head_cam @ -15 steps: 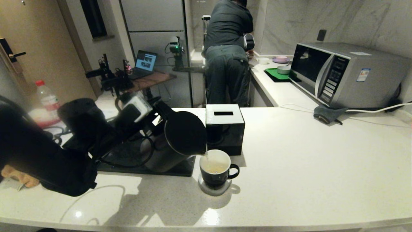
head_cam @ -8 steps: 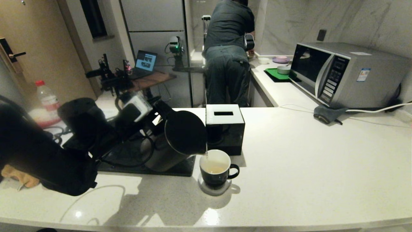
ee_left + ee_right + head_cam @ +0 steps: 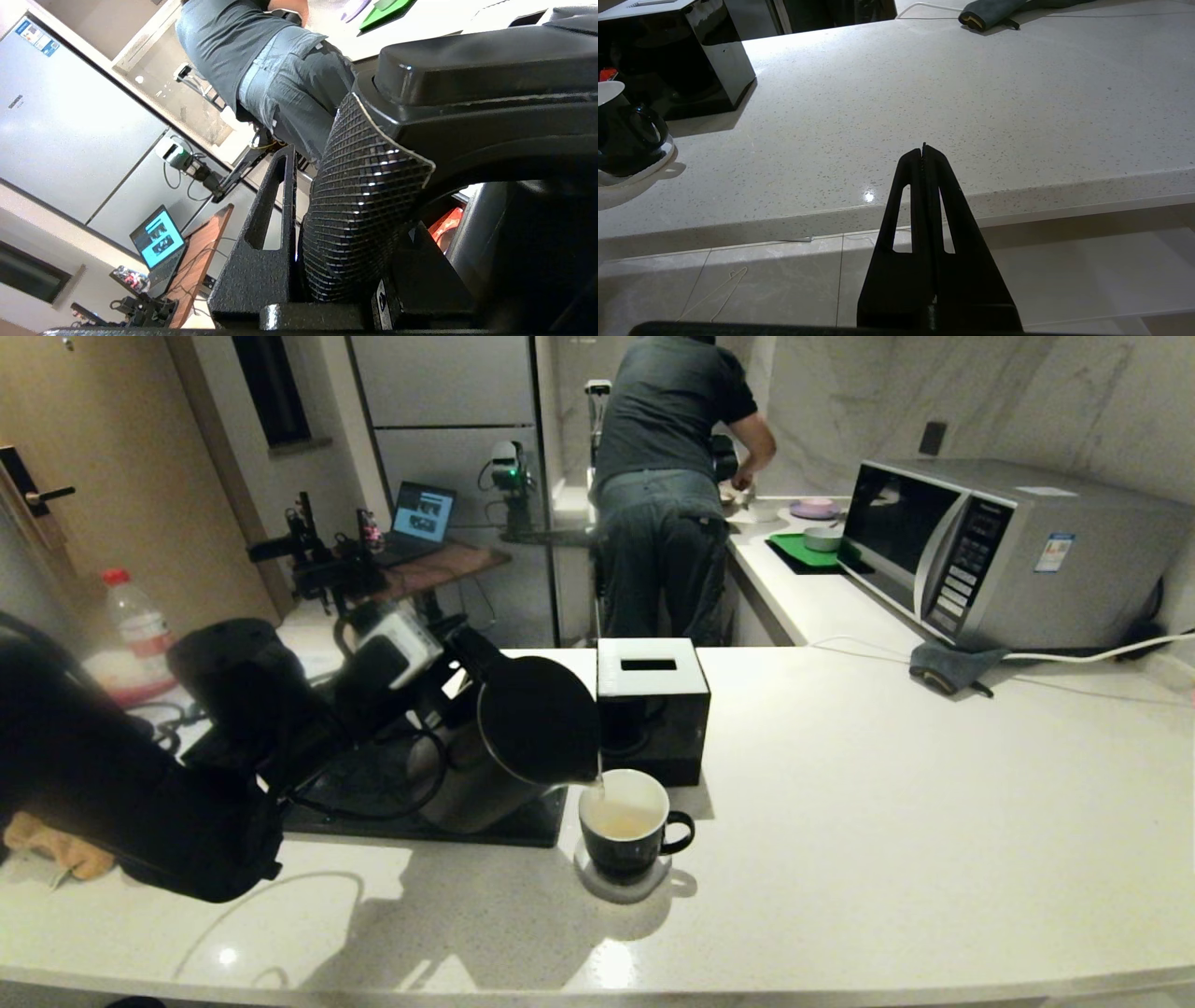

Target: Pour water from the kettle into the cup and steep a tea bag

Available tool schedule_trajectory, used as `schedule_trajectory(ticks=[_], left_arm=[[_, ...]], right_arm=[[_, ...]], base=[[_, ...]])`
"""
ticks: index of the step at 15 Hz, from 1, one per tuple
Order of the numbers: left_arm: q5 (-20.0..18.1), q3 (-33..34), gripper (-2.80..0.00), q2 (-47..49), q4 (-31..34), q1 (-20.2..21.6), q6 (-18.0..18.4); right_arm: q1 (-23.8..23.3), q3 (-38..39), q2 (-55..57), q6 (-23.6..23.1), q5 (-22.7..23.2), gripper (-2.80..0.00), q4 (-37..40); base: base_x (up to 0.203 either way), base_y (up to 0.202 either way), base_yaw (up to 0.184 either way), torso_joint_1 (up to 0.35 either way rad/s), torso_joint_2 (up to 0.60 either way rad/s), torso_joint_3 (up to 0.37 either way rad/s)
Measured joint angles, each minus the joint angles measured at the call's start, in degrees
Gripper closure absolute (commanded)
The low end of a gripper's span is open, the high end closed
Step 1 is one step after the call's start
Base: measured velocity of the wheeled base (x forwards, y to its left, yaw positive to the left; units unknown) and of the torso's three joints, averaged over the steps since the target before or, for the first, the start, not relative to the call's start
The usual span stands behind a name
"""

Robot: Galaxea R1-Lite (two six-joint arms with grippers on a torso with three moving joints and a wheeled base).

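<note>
- Left gripper, left of centre in the head view: clamped on the loop handle of the kettle. In the left wrist view one textured black finger stands beside the handle's cross-hatched grip.
- Kettle: one, matte black, jug-shaped, tilted with its spout over the cup.
- Water: one thin pale stream from spout into cup; pale yellowish liquid pooled inside.
- Cup: one, black outside, white inside, small ear handle pointing right; stands on one round pale coaster at lower centre.
- Tea bag: cannot make one out.
- Box: one glossy black cube, white slotted top, just behind the cup.
- Tray: one flat dark slab under the kettle, left of the cup.
- Counter: pale speckled stone, glossy.
- Right gripper, lower centre of the right wrist view: fingers pressed together, holding nothing, above the counter level, well apart from the cup.
- Upper right, head view: one silver microwave; one grey cloth before it.
- Far left: one clear bottle, red cap.
- Upper centre: one person, back turned.
</note>
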Motion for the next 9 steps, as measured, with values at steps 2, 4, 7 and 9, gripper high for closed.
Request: schedule_trajectory(ticks=[2,4,7,9], left_arm=[[-0.19,0.00,0.00,0.00,0.20,0.00,0.59],[-0.21,0.00,0.00,0.00,0.20,-0.01,0.68],[-0.22,0.00,0.00,0.00,0.17,0.00,0.68],[0.04,0.02,0.00,0.00,0.12,0.00,0.63]], right_arm=[[0.02,0.00,0.00,-0.02,0.01,0.00,-0.02],[0.00,0.00,0.00,-0.01,0.00,0.00,0.00],[0.00,0.00,0.00,0.01,0.02,0.00,-0.02],[0.00,0.00,0.00,-0.01,0.01,0.00,-0.02]], base=[[0.000,0.000,0.000,0.000,0.00,0.000],[0.000,0.000,0.000,0.000,0.00,0.000],[0.000,0.000,0.000,0.000,0.00,0.000],[0.000,0.000,0.000,0.000,0.00,0.000]])
